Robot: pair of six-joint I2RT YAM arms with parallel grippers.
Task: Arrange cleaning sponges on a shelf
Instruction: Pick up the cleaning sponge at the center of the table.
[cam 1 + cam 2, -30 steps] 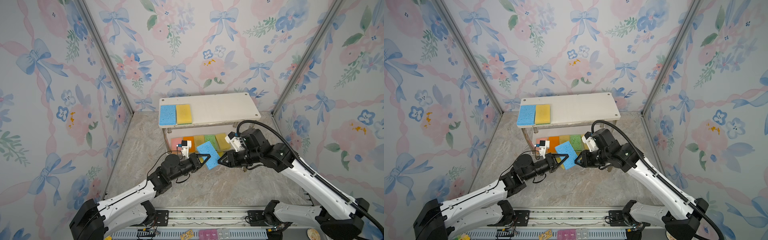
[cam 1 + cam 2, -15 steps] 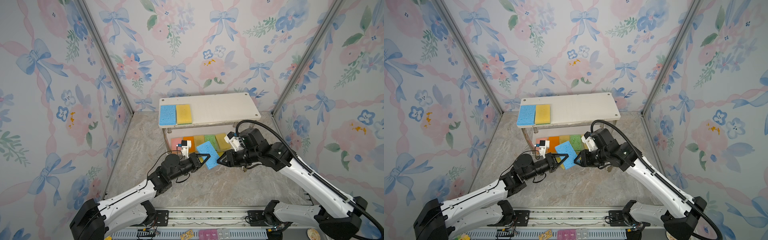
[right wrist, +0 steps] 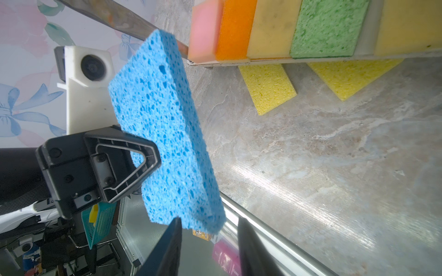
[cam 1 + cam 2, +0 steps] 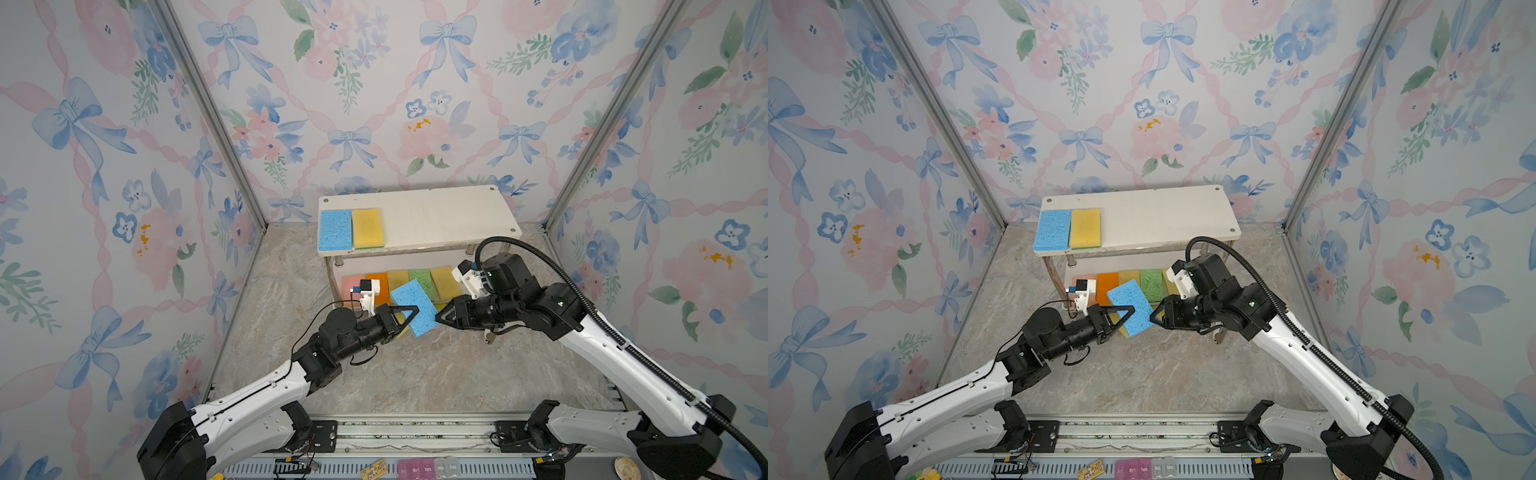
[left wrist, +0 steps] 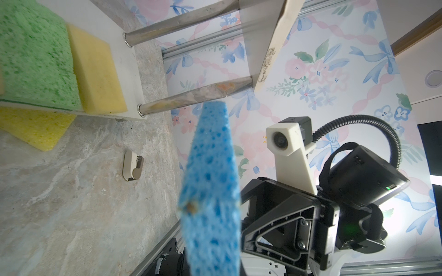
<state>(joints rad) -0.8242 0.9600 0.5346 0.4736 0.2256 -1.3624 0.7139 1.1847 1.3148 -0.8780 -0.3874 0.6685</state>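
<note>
In both top views the blue sponge [image 4: 415,307] covers the near ends of the row of sponges [image 4: 419,276] on the shelf's [image 4: 436,216] lower board. It also covers most of the yellow sponges [image 3: 267,88] on the worktop [image 4: 374,374], whose far ends run out of sight under that board's front edge in the right wrist view. In the left wrist view the blue sponge is a close blur, cut off below, and in the right one the right pincer's fingers [image 3: 167,246] are dark blurs cut off likewise, so whether they touch the sponge cannot be told.

White arm links [image 4: 257,390], black joints [image 4: 332,328], triangular black left claw [image 4: 409,318], ribbed cable [image 5: 368,117].
</note>
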